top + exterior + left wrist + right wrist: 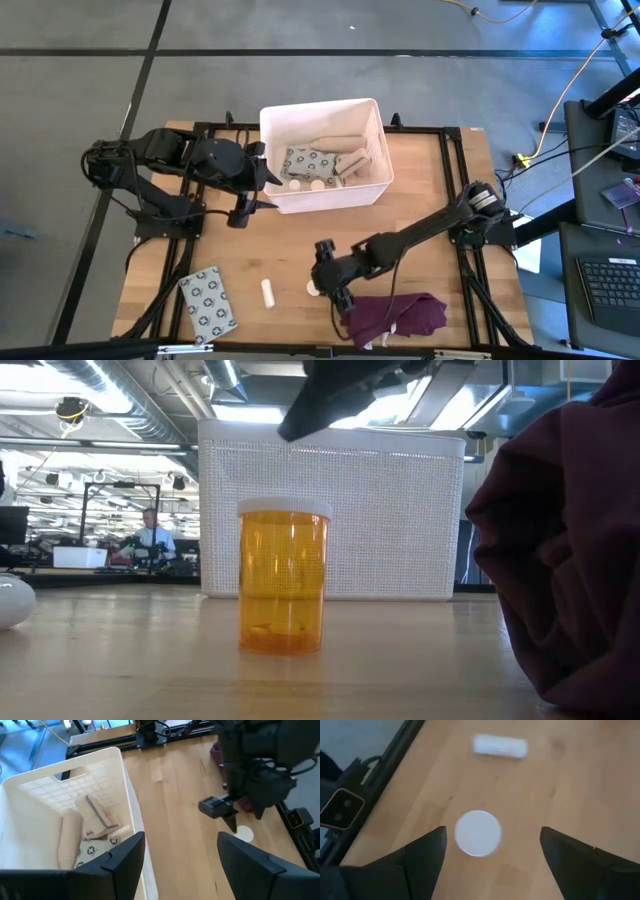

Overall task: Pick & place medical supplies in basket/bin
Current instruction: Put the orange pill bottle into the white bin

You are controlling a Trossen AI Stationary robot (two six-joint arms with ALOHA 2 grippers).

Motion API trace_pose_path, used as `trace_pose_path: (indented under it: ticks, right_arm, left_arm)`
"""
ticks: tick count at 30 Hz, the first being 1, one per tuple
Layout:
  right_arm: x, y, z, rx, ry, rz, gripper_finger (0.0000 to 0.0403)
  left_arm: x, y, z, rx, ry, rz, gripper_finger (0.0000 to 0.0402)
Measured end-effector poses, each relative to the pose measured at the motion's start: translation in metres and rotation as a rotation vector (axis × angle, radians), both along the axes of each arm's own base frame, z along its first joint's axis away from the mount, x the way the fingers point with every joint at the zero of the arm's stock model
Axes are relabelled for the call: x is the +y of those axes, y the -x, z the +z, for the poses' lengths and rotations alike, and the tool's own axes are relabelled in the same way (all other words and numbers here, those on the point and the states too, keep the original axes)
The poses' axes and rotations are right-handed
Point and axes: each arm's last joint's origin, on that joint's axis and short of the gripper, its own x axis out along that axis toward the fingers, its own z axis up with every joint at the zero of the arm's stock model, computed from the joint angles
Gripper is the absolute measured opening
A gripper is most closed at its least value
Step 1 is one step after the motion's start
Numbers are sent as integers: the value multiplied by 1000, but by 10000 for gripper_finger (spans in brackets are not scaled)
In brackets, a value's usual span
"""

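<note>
Right end effector [487,855] spread wide, empty, directly above upright orange pill bottle [284,577]; white cap [478,832] centred between fingers. Bottle axis vertical. Left end effector [180,865] open, empty, waits beside white tub [372,112].

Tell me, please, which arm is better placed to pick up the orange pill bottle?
The right. The right gripper hangs open directly above the pill bottle, its white cap between the fingers. The left gripper waits open beside the bin.
</note>
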Motion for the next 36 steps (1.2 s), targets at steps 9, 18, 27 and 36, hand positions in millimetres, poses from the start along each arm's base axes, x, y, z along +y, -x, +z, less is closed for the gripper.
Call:
trace_pose_path:
  ticks: [9, 18, 27, 36]
  right_arm:
    - [17, -16, -34, 43, 45, 31, 321]
    - [18, -19, -43, 43, 60, 14, 316]
    - [16, -21, -48, 71, 49, -2, 263]
    - [9, -24, -50, 80, 47, -16, 219]
  left_arm:
    - [-1, 0, -1, 11, 19, -24, 239]
    - [-1, 1, -2, 26, 18, -24, 239]
    - [-1, 1, -2, 26, 18, -25, 239]
    - [-1, 1, -2, 26, 18, -24, 239]
